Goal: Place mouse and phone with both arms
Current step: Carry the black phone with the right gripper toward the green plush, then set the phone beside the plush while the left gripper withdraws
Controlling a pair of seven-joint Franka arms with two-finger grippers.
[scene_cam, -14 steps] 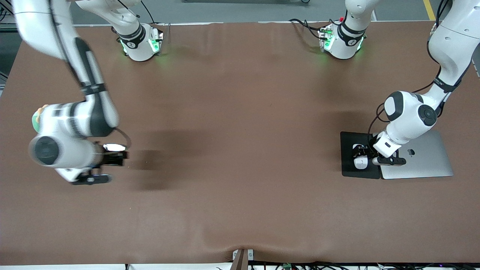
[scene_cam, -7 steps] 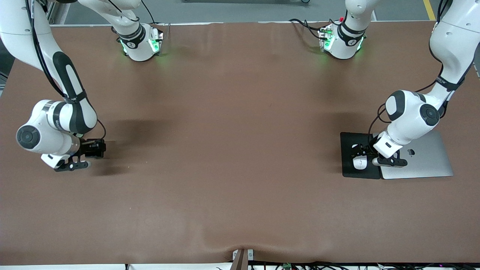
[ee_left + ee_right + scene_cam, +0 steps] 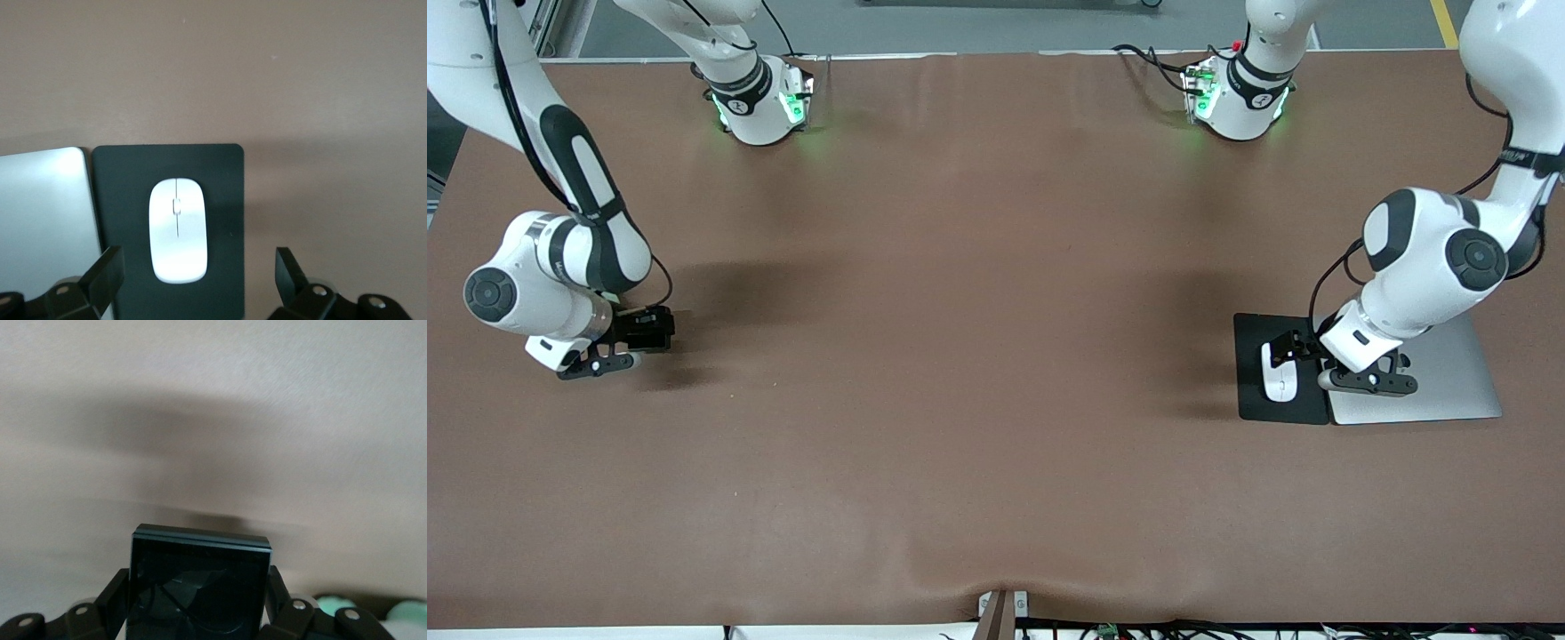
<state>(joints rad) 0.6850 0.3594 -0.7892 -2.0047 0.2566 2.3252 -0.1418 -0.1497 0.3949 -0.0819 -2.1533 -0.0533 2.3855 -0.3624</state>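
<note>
My right gripper (image 3: pixel 649 329) hangs over bare brown table (image 3: pixel 978 356) at the right arm's end, its fingers (image 3: pixel 113 593) clamped on the two sides of the phone (image 3: pixel 199 583), which is held above the cloth. At the left arm's end lies the black pad (image 3: pixel 1258 404), edge to edge with a silver laptop (image 3: pixel 1449 391). The mouse (image 3: pixel 177 229) rests flat on that pad, free of me. My left gripper (image 3: pixel 197 280) hovers over it with fingers (image 3: pixel 103 273) spread wide apart, touching nothing.
</note>
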